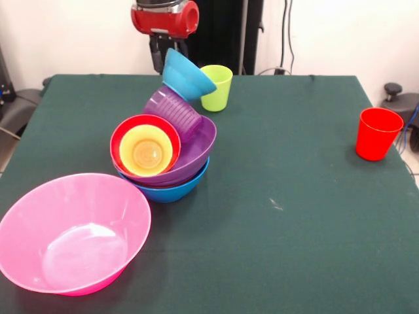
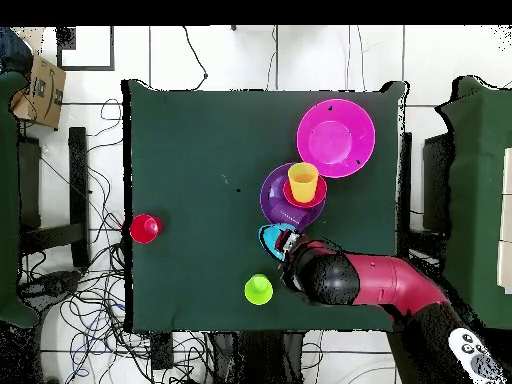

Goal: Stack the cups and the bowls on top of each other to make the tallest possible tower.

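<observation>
A: How far along are we?

B: Our tower (image 1: 171, 154) has the blue bowl (image 1: 171, 188) at the bottom. The purple bowl (image 1: 194, 154), red bowl (image 1: 124, 134), yellow cup (image 1: 146, 151) and purple cup (image 1: 174, 111) are piled in it.

A: And our gripper (image 1: 165, 57)?

B: It is clamped on the light blue bowl (image 1: 186, 76), right above the tower.

A: What is left?

B: The pink bowl (image 1: 72, 232) just beside the tower, the green cup (image 1: 217, 87) behind it, and the red cup (image 1: 376, 133) far off.

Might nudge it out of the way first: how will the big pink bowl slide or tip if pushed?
The pink bowl sits upright and empty on the green table; likely light, sliding easily. Its wide flared rim above a narrower base suggests a high push may rock it. Push low.
</observation>
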